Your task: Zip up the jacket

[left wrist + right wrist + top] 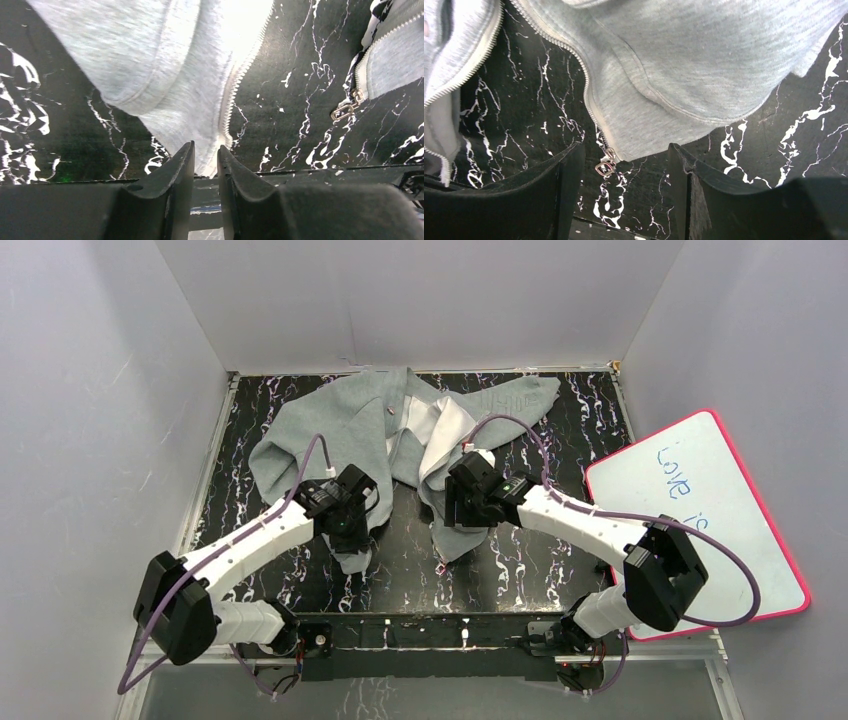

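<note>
Black white-veined counter [560, 560] boxed by grey walls [430, 300], whiteboard [720, 540] propped right. Unzipped jacket [340, 430] spread across back, hem corner below left end effector [206, 157]; right end effector [625, 155] wide open near zipper pull [605, 166].

Black marbled table [560, 570] carries the unzipped jacket [340, 430].

Black marbled table [400, 570] between pale grey walls [100, 390]; pink-rimmed whiteboard [730, 510] at right.

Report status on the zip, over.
Left gripper nearly closed at the jacket hem, grip unconfirmed. Right gripper open, near the zip pull. Jacket unzipped, halves apart. Whiteboard off right, not in the way.
</note>
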`<action>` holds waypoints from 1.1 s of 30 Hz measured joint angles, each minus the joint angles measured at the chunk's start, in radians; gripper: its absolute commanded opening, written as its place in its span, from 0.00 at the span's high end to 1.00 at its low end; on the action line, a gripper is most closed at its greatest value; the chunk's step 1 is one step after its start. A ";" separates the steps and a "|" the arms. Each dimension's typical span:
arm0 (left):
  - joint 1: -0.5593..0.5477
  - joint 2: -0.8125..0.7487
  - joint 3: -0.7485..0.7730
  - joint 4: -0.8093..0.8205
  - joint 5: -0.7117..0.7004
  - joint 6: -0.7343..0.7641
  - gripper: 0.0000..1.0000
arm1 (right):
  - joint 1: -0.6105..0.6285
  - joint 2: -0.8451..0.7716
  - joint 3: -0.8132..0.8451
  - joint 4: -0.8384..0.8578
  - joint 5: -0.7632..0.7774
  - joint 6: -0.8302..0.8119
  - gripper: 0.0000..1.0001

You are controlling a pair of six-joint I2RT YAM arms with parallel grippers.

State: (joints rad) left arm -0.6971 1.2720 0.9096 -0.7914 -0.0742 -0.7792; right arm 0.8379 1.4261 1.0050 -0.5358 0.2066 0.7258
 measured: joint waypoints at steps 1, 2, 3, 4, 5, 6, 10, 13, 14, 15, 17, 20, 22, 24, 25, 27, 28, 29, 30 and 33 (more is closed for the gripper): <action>0.000 -0.010 0.000 -0.006 -0.015 -0.005 0.90 | 0.000 -0.001 -0.006 -0.001 0.000 0.001 0.30; 0.000 -0.023 0.000 -0.013 -0.030 -0.006 0.97 | 0.000 -0.001 -0.010 -0.003 0.000 0.001 0.30; 0.000 -0.033 0.000 -0.018 -0.043 -0.009 1.00 | 0.000 -0.001 -0.016 -0.002 -0.001 0.002 0.30; 0.000 -0.043 0.000 -0.026 -0.058 -0.011 1.00 | 0.000 -0.001 -0.021 -0.002 -0.001 0.002 0.30; 0.000 -0.051 0.000 -0.031 -0.071 -0.012 1.00 | 0.000 -0.001 -0.025 -0.003 -0.002 0.002 0.30; 0.000 -0.053 0.000 -0.033 -0.079 -0.011 1.00 | 0.000 -0.001 -0.029 -0.002 -0.003 0.002 0.30; 0.000 -0.009 0.001 -0.023 -0.086 -0.013 1.00 | 0.000 0.000 -0.040 0.000 -0.007 0.004 0.30; -0.001 0.058 -0.001 0.011 -0.068 -0.006 1.00 | 0.000 0.000 -0.040 0.006 -0.008 0.004 0.30; -0.002 0.078 -0.003 0.027 -0.059 -0.004 1.00 | 0.000 0.000 -0.040 0.008 -0.008 0.004 0.30; -0.006 0.098 -0.005 0.045 -0.048 -0.002 1.00 | 0.000 0.000 -0.040 0.008 -0.008 0.004 0.30; -0.017 0.130 -0.013 0.085 -0.028 0.001 1.00 | 0.000 0.000 -0.041 0.009 -0.008 0.004 0.30; -0.043 0.195 -0.027 0.154 0.017 0.001 1.00 | 0.000 0.000 -0.052 0.014 -0.008 0.005 0.30; -0.061 0.245 -0.029 0.190 0.035 0.001 1.00 | 0.000 0.000 -0.060 0.013 -0.010 0.005 0.30; -0.079 0.289 -0.029 0.216 0.042 0.000 1.00 | 0.000 -0.001 -0.063 0.013 -0.011 0.006 0.30; -0.086 0.304 -0.021 0.218 0.051 0.001 1.00 | 0.000 -0.002 -0.066 0.013 -0.011 0.006 0.30; -0.093 0.306 -0.014 0.226 0.055 0.002 0.90 | 0.000 -0.008 -0.068 0.011 -0.011 0.006 0.30; -0.096 0.306 -0.013 0.227 0.055 0.005 0.85 | 0.000 -0.012 -0.068 0.011 -0.011 0.006 0.30; -0.098 0.302 -0.011 0.226 0.054 0.010 0.80 | 0.000 -0.019 -0.068 0.011 -0.010 0.006 0.30; -0.099 0.294 -0.010 0.222 0.053 0.013 0.75 | 0.000 -0.026 -0.069 0.012 -0.010 0.006 0.30; -0.099 0.248 0.011 0.184 0.050 0.025 0.64 | 0.000 -0.042 -0.069 0.012 -0.008 0.006 0.30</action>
State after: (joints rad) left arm -0.7963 1.5196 0.9203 -0.6071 -0.0246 -0.7540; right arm 0.8379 1.3838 0.9363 -0.5240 0.1989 0.7319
